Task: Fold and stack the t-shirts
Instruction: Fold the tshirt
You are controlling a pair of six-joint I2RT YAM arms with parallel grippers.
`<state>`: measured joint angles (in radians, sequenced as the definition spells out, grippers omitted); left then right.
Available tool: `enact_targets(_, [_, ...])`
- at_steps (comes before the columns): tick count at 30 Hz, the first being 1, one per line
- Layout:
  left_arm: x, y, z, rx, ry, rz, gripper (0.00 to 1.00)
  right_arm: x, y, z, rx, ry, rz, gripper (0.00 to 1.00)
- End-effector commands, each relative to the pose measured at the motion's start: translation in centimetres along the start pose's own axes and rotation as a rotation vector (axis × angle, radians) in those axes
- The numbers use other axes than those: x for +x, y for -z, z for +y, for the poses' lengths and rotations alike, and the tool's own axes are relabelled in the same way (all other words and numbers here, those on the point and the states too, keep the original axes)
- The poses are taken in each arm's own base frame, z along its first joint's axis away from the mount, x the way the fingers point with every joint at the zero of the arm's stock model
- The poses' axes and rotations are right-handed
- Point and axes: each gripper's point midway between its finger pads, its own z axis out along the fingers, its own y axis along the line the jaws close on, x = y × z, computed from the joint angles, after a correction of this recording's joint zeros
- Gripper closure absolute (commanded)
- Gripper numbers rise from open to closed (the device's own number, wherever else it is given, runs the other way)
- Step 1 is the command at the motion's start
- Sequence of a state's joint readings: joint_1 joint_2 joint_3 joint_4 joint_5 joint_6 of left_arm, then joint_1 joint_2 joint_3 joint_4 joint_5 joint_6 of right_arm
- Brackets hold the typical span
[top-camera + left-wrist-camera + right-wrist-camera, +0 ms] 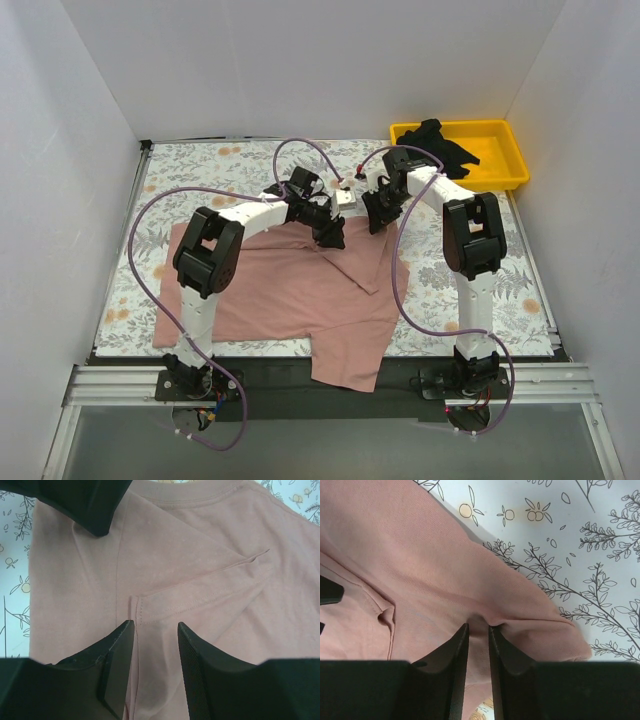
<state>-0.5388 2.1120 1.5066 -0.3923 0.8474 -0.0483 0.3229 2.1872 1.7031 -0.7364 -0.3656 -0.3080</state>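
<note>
The dusty pink t-shirt (290,290) lies spread on the floral table cover, one sleeve hanging over the near edge. A sleeve is folded in over the body (200,587). My left gripper (332,235) sits low over the shirt's upper middle. Its jaws are apart (155,627), with a soft bulge of pink cloth between them. My right gripper (380,215) is at the shirt's upper right edge. Its jaws are nearly together (478,627) and pinch a puckered fold of the pink shirt (420,565). The black t-shirt (440,145) lies crumpled in the yellow bin.
The yellow bin (500,172) stands at the back right corner. The floral table cover (200,160) shows bare behind and to the right of the shirt (580,540). White walls close in three sides. The arms' cables loop over the shirt.
</note>
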Motion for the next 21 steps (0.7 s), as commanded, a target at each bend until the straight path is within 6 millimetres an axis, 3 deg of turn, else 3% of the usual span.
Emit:
enact_targets(1, [-1.6, -0.4, 0.1, 0.012, -0.083, -0.031, 0.61, 0.3, 0.4, 0.3, 0.005, -0.013, 0.009, 0.71])
enact_targets(13, [-0.3, -2.6, 0.6, -0.004, -0.155, 0.012, 0.58, 0.2, 0.1, 0.3, -0.001, -0.02, 0.011, 0.71])
enact_targets(21, [-0.7, -2.7, 1.3, -0.036, -0.207, 0.008, 0.52, 0.4, 0.0, 0.4, -0.007, -0.022, 0.016, 0.71])
